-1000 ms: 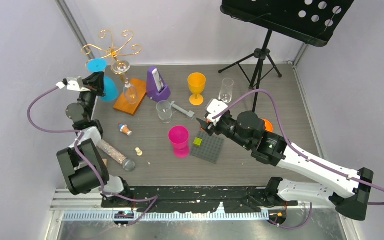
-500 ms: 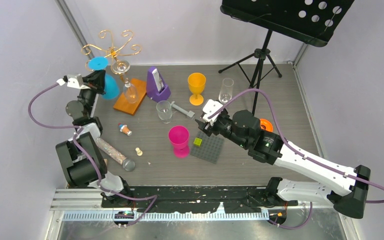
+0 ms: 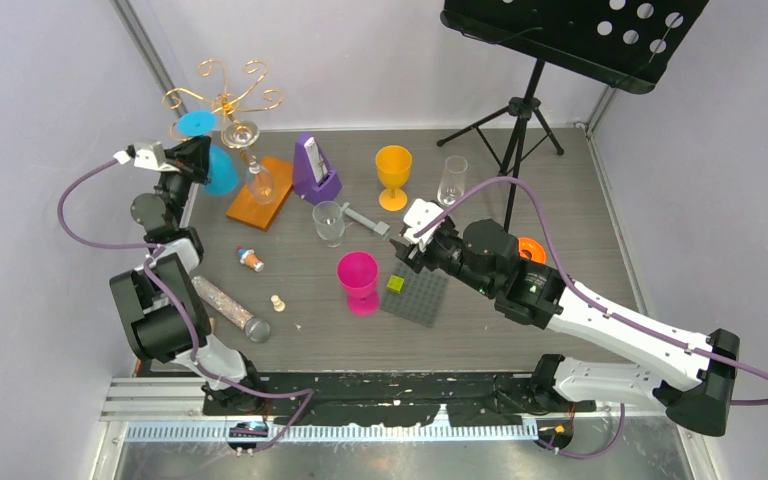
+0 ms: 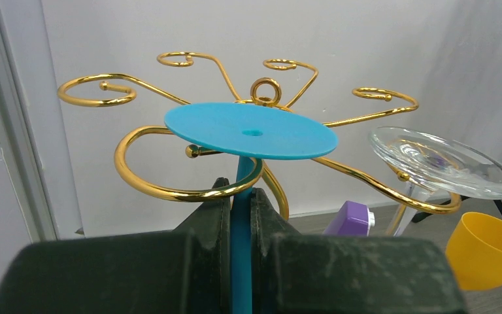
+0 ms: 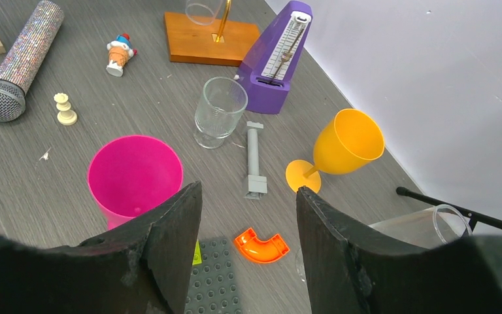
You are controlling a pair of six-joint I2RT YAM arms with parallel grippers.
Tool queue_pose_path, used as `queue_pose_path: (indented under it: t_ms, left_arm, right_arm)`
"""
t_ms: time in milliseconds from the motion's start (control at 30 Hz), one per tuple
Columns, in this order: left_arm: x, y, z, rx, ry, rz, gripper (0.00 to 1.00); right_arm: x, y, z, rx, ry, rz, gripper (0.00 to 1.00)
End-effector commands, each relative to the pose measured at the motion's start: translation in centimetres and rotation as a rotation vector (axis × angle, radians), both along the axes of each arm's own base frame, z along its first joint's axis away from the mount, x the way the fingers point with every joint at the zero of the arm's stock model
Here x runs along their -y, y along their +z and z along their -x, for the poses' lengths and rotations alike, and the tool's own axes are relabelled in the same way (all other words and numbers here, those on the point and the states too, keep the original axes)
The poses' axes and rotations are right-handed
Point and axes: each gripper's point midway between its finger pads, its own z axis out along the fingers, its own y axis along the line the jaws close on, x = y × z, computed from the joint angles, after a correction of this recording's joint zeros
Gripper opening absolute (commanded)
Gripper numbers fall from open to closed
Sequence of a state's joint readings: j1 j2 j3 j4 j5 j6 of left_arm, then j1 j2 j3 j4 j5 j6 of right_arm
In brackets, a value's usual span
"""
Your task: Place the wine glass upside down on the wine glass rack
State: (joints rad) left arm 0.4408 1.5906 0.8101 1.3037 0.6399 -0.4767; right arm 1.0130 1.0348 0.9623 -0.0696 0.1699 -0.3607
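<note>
1. Your left gripper is clamped tight on the stem of the blue wine glass, which it holds upside down with the flat foot uppermost.
2. The foot sits just above one curled arm of the wine glass rack. From the wrist view you cannot tell whether foot and wire touch.
3. A clear glass hangs inverted from the neighbouring arm.
4. The rack's orange base rests at the back left of the grey wood-grain table, beside the purple metronome.
5. Your right gripper hovers over mid-table with its jaws apart and nothing between them.
6. Below it stand the pink cup, the clear tumbler and the orange goblet. A grey bar and an orange elbow piece lie flat.
7. On the left of the table lie a glittery microphone, a chess pawn and a small figure.
8. Plain pale walls close the room, and the black music stand occupies the back right corner.
</note>
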Motion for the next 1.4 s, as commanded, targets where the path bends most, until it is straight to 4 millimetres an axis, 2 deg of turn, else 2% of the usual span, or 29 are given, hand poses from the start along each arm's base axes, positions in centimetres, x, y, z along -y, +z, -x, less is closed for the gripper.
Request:
queue_pose_path:
  t_ms: [0, 367, 600, 1000, 1167, 1367]
  left_arm:
    - [-0.8, 2.5, -0.2, 0.07, 0.027, -0.016, 0.0]
    - [-2.0, 2.9, -0.7, 0.073, 0.082, 0.02, 0.0]
    - [-2.6, 2.4, -0.7, 0.057, 0.113, 0.034, 0.0]
    - [-3.4, 2.7, 1.0, 0.082, 0.16, 0.056, 0.0]
    - [-3.0, 2.3, 1.9, 0.086, 0.149, 0.056, 0.0]
    - [-1.0, 2.3, 2.4, 0.092, 0.049, 0.01, 0.0]
  right_arm:
    - [-0.2, 2.7, -0.1, 0.038, 0.004, -0.052, 0.61]
    - [0.0, 2.6, 0.0, 0.036, 0.006, -0.047, 0.61]
    - [0.1, 2.4, 0.2, 0.034, 0.009, -0.043, 0.61]
    - [-0.1, 2.3, 0.3, 0.037, 0.024, -0.029, 0.61]
    - [-0.2, 2.4, 0.4, 0.038, 0.036, -0.03, 0.61]
    - [-0.2, 2.2, 0.6, 0.035, 0.047, -0.021, 0.61]
